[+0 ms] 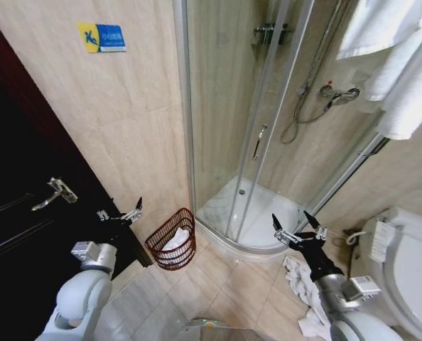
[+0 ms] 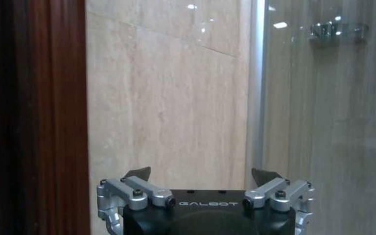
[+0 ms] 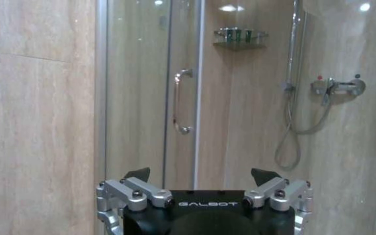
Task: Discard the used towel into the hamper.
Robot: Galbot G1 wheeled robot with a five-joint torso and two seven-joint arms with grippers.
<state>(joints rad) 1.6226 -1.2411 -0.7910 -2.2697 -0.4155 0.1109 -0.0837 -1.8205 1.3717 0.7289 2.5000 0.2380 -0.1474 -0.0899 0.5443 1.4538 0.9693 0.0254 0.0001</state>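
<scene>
1. The glass shower stall [image 1: 268, 128] takes up the twelve o'clock half of my head view, with its curved white tray on the tile floor [image 1: 197, 291] and the hose and mixer on the wall inside.
2. A dark wooden door [image 1: 19, 213] with a metal lever handle stands at nine o'clock, and the white toilet [image 1: 410, 263] sits at four o'clock.
3. White towels [image 1: 403, 64] hang at two o'clock, high on the wall.
4. A used towel [image 1: 300, 291] lies crumpled on the floor at five o'clock, with my right arm between it and the toilet, touching the tiles.
5. The hamper [image 1: 172, 240] stands upright on the floor near the middle, just beside the shower tray's edge at its eight o'clock side, with white cloth already lying inside it.
6. My left gripper [image 1: 123, 214] hangs just beside the hamper at its ten o'clock, jaws spread wide and holding nothing.
7. My right gripper [image 1: 295, 229] hovers above the crumpled towel, jaws likewise released and bare.
</scene>
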